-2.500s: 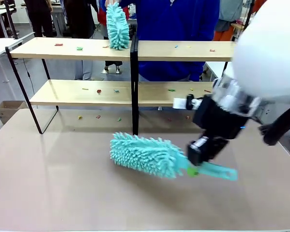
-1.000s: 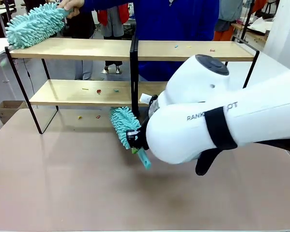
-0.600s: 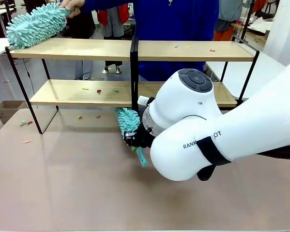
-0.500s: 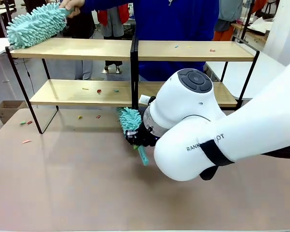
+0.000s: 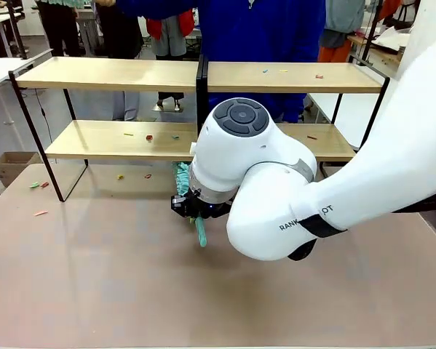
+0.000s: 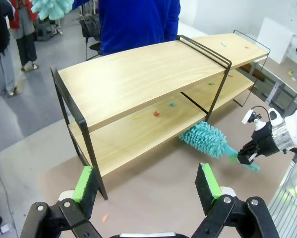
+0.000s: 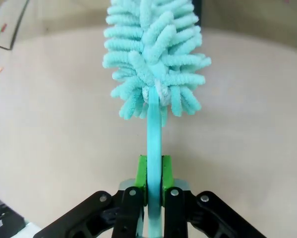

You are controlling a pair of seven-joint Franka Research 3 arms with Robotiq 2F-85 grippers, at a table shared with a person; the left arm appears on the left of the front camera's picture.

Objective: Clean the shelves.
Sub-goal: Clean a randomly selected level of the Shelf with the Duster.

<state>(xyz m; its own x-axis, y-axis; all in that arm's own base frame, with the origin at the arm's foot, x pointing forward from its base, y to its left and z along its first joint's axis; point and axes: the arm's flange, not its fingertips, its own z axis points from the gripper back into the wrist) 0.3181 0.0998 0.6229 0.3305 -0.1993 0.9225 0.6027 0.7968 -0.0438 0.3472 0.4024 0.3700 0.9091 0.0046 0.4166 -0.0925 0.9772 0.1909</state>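
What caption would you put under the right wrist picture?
The right tool pinches a fluffy teal duster by its handle over the table.

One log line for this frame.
right hand: shut on duster handle | duster head: at shelves lower front edge, near central post | left hand: open, empty | scraps: on both boards

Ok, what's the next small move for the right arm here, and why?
Probably lift the duster slightly and slide its head onto the lower board: the right gripper is shut on the handle, the head sits low by the central post, and coloured scraps lie on that board.
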